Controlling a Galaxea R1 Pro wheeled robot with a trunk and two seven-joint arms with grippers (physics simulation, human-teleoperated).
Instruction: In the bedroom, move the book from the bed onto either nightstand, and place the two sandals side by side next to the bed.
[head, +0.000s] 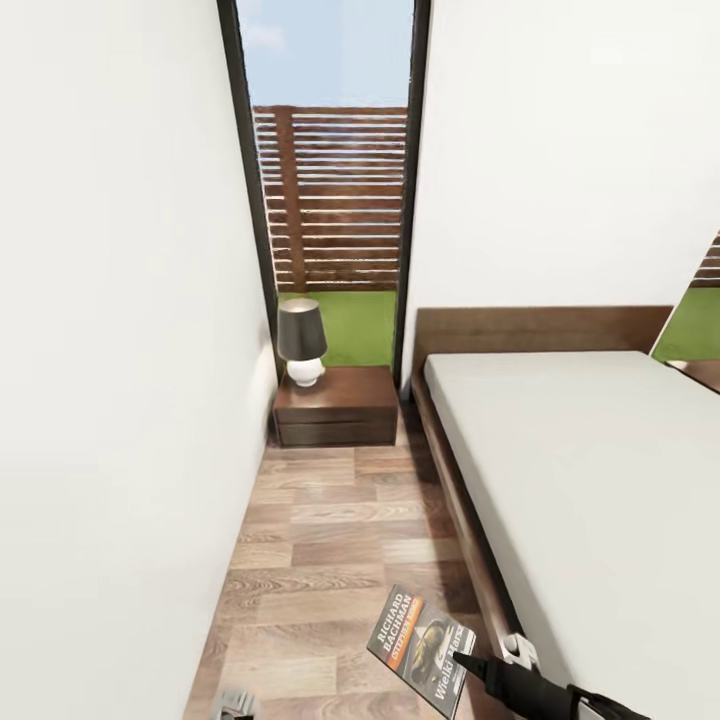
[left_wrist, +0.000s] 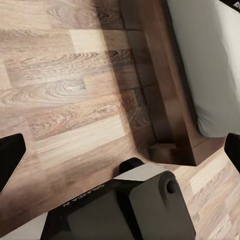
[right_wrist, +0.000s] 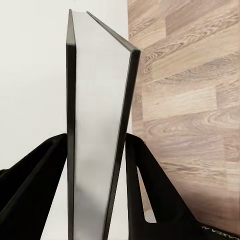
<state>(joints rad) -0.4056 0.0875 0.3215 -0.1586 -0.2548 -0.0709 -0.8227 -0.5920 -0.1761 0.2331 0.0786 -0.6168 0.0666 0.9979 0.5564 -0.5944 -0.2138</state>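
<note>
Holding: right gripper (head: 462, 660) clamped on the book (head: 422, 648), fingers (right_wrist: 150, 195) pinching both covers
Book spot: up in the air over the floor (head: 310, 540), just off the bed (head: 590, 470) side edge
Nightstand (head: 338, 405): by the headboard corner, lamp (head: 302, 342) on top
Left gripper (left_wrist: 120, 155): fingers spread apart above the planks

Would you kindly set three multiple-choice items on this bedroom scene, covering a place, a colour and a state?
1. Where is the book?
A. on the mattress
B. held above the floor beside the bed
C. on the nightstand

2. What colour is the lamp's base?
A. white
B. blue
C. red

3. How is the right tool?
A. open and empty
B. resting on the mattress
C. shut on the book

Answers: 1 B, the head view shows it over the floorboards by the bed frame. 2 A, a white base sits on the nightstand. 3 C, the right wrist view shows both fingers clamping the book's covers.
</note>
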